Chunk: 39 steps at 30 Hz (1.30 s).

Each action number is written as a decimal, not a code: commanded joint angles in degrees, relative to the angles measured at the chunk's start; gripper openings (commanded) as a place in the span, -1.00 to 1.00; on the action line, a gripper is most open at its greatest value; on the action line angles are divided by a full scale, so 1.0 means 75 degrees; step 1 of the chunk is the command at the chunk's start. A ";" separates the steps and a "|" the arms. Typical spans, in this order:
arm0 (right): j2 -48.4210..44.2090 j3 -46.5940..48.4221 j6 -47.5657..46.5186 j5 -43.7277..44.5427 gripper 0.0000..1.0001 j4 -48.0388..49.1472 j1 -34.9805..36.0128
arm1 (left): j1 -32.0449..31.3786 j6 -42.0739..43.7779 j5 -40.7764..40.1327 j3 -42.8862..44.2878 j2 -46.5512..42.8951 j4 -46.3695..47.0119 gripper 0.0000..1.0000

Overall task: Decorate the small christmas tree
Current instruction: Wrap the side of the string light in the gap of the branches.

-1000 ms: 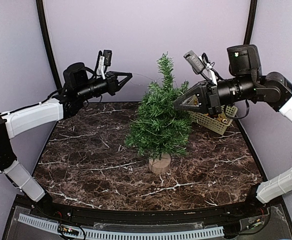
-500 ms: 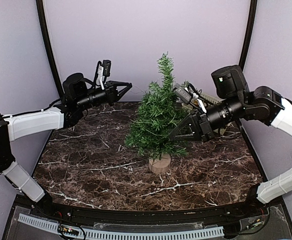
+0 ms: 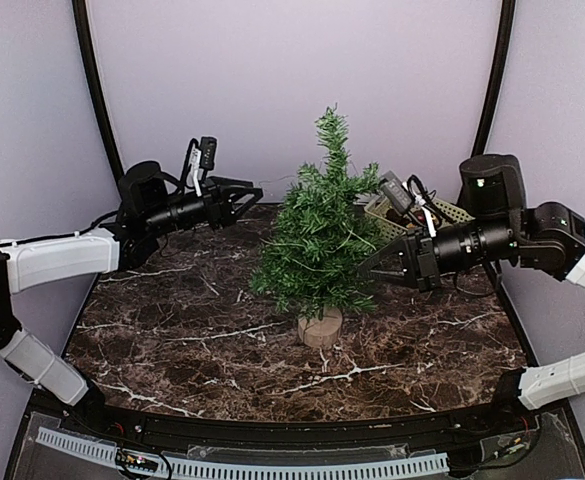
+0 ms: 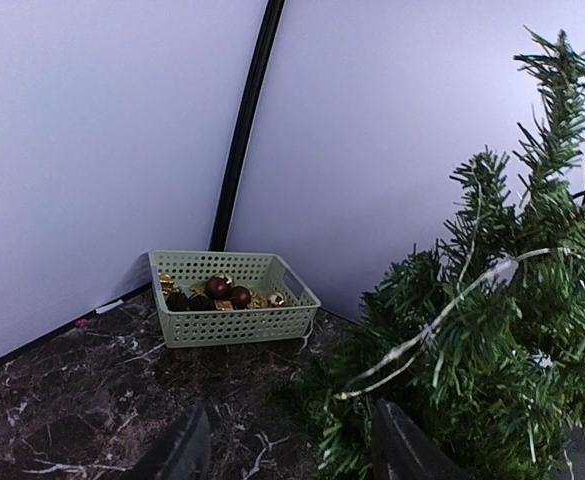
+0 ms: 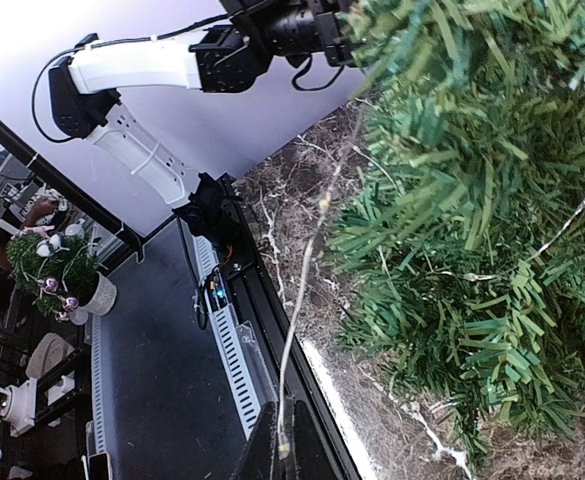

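The small christmas tree [image 3: 317,240] stands mid-table on its pale stump base [image 3: 320,328]. A thin wire light string [image 4: 442,315] lies draped across its branches [image 4: 492,340]. My left gripper [image 3: 254,193] hovers left of the tree at upper-branch height, open, with nothing between its fingers [image 4: 177,450]. My right gripper [image 3: 364,266] is at the tree's lower right side, shut on the light string [image 5: 307,270], which runs from its tips [image 5: 287,450] up into the needles [image 5: 472,200].
A pale green perforated basket [image 4: 232,295] holding dark red and gold baubles sits at the back right of the marble table [image 3: 172,320], behind the right arm [image 3: 492,240]. Purple walls and black corner posts enclose the table.
My left gripper has opened and let go of the string, dropping slightly. My right arm has come down from beside the tree's upper half to its lower right, still gripping the string.
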 commanded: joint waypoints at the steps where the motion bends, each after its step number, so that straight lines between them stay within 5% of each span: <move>1: 0.0008 -0.0478 0.0278 0.0246 -1.00 0.0460 0.0058 | 0.0044 -0.0152 -0.0219 -0.0696 -0.1110 -0.0027 0.28; 7: -0.0063 -0.0821 0.0247 0.0260 -1.00 0.0318 0.0057 | 0.0028 -0.0569 -0.0103 -0.1362 -0.1972 -0.0342 0.61; 21: -0.0097 -0.0890 0.0282 0.2582 -1.00 0.0191 0.0052 | -0.1534 -0.0424 -0.0898 -0.0899 -0.2174 -0.1691 0.71; 29: 0.0367 -0.1217 0.0086 0.2008 -1.00 0.0533 0.0040 | -0.2276 -0.0647 -0.1607 -0.1140 -0.2381 -0.1449 0.71; 39: 0.0031 -0.1478 -0.0228 0.1278 -1.00 0.0582 0.0055 | -0.3272 -0.0467 -0.4093 -0.1427 -0.2652 -0.2613 0.77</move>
